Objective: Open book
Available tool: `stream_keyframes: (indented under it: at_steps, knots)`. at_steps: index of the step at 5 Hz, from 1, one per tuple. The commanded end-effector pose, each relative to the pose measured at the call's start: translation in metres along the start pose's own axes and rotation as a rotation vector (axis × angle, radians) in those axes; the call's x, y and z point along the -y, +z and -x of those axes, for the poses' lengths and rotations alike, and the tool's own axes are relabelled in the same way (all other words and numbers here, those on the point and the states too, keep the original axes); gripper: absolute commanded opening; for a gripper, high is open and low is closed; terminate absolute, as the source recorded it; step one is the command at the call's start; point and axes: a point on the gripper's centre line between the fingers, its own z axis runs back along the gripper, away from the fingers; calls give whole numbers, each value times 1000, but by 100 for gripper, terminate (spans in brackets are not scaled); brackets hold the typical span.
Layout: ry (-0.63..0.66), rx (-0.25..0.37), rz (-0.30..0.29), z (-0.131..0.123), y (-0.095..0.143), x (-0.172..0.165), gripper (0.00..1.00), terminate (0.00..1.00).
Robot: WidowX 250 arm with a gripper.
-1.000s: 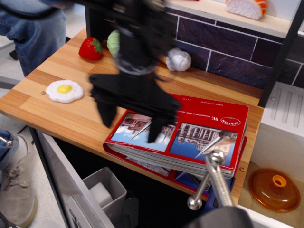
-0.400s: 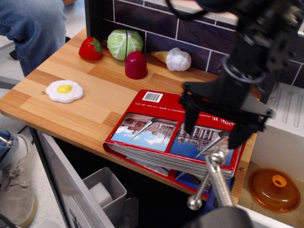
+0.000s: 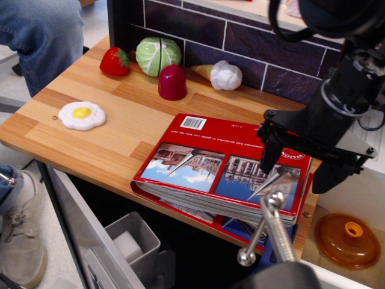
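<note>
On the wooden counter [image 3: 114,120], the large red glossy-covered book [image 3: 225,165] is lying closed and flat, its near edge overhanging the counter front and its right side reaching the counter's right end. Above that right side, the black robot gripper [image 3: 301,168] is now hanging with its fingers spread wide apart and holding nothing; one finger is standing over the cover near the logo, the other is sitting out past the book's right edge.

A second ago the gripper was hovering over the left cover photo; since then it has been travelling rightward across the book, and it is now straddling the right-hand edge. The book itself has not shifted and its cover is still down. This is suggesting, as a judgement only, that the arm is lining up on an edge from which to lift the cover, so opening has not yet started.

Readable markings: a white barcode label [image 3: 193,123] is showing near the cover's far left corner. A white oval logo is showing beside the gripper, its lettering upside down and too small to read reliably. Upside-down lines of white text are running along the cover, illegible at this size.
</note>
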Motion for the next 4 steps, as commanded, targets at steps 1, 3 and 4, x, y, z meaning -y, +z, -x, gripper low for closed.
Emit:
stream_keyframes:
  at_steps: [1, 3, 4]
  knots:
    - [25, 55, -55, -6, -4, -2, 100, 0]
    - [-17, 32, -182, -11, 14, -46, 100, 0]
    - [-14, -46, -141, -18, 49, -94, 100, 0]
